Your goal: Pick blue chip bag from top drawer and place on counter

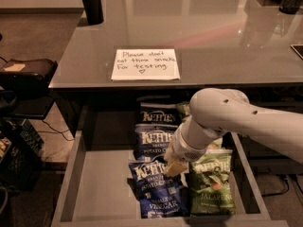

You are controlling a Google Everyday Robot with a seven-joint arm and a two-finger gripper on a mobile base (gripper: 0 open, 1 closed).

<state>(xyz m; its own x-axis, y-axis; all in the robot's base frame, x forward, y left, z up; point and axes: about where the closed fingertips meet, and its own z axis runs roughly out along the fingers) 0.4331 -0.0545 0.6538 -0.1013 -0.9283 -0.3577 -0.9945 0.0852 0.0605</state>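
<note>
The blue chip bag (157,190) with "Vinegar" lettering lies flat at the front of the open top drawer (97,188). My gripper (173,167) reaches down from the right into the drawer and sits at the bag's upper right corner, touching or just above it. The white wrist is visible just above the gripper. The grey counter (203,32) with the handwritten note (146,64) lies behind the drawer.
Two more blue Kettle bags (155,129) lie behind the vinegar bag. A green jalapeno bag (210,183) lies to its right, another green bag behind the arm. A black cylinder (91,3) stands at the counter's far left. Dark clutter sits on the floor at left.
</note>
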